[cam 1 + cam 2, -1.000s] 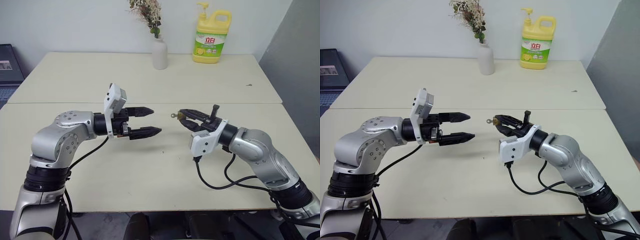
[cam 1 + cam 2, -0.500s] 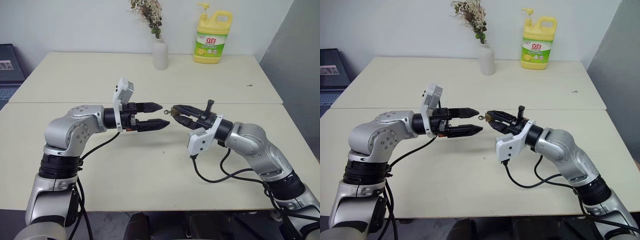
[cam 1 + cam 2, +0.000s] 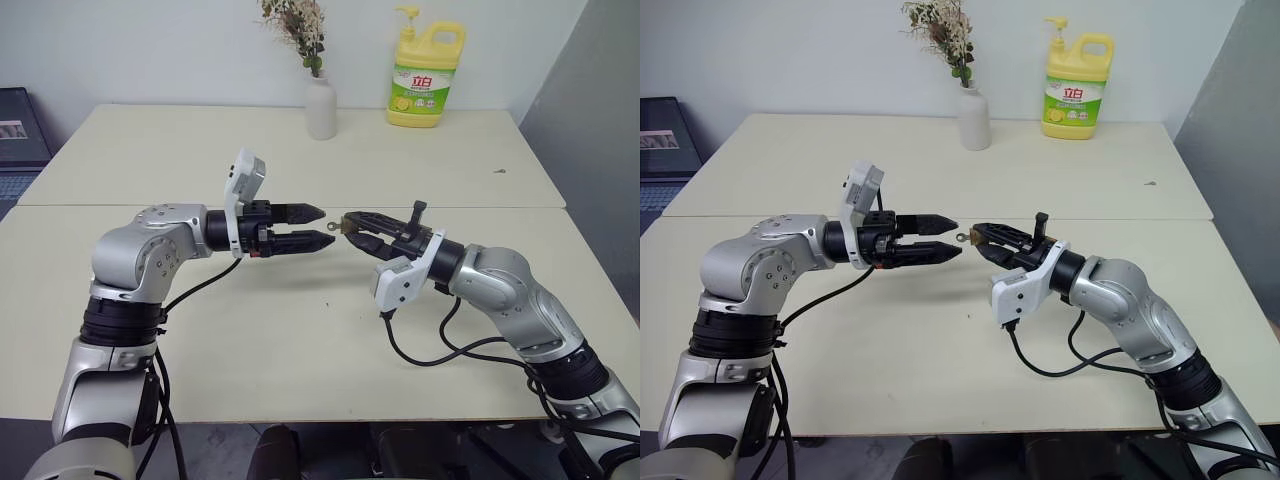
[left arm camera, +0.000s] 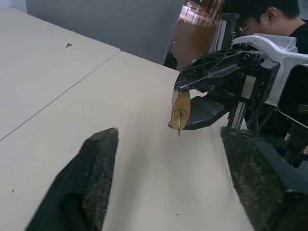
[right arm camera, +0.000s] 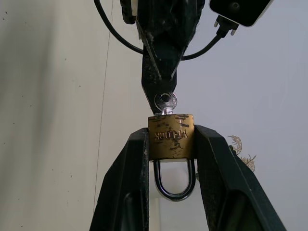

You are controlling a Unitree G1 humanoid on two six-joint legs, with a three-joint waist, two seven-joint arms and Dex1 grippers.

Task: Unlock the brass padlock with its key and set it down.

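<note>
At frame centre above the worktop (image 3: 300,330), the right gripper (image 5: 171,144) clamps the padlock (image 5: 171,136), key (image 5: 165,102) inserted, while the left gripper's (image 3: 322,226) jaws stand widely parted just short of the key.

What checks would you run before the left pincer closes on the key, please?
1. Brass padlock clamped in right pincer: ok.
2. Key seated in the padlock's keyhole: ok.
3. Left pincer level with the key head: ok.
4. Left pincer fingers straddle the key: not yet.
5. Shackle still latched: ok.
6. Table under the padlock bare for set-down: ok.
</note>
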